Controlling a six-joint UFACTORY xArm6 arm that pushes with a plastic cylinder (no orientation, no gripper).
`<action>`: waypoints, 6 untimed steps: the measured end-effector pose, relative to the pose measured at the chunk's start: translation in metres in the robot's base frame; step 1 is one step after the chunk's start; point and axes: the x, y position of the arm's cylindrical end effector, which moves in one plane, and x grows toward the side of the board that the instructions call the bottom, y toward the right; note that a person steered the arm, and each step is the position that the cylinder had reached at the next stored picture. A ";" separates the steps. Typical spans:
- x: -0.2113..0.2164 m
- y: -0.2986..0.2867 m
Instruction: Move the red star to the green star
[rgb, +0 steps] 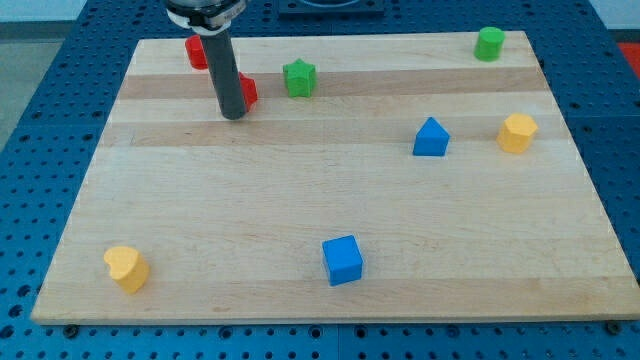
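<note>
The green star (299, 78) lies near the view's top, left of centre. A red block (248, 91), the red star, is mostly hidden behind my rod, just left of the green star with a small gap between them. My tip (233, 115) rests on the board at the red star's lower left, touching or nearly touching it. A second red block (195, 52) sits at the top left, partly hidden by the rod.
A green cylinder (489, 44) is at the top right. A blue triangular block (431, 138) and a yellow block (517, 132) lie at the right. A blue cube (343, 260) is at bottom centre, a yellow block (127, 268) at bottom left.
</note>
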 end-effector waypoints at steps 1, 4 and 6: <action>-0.013 0.000; -0.023 -0.050; -0.047 -0.037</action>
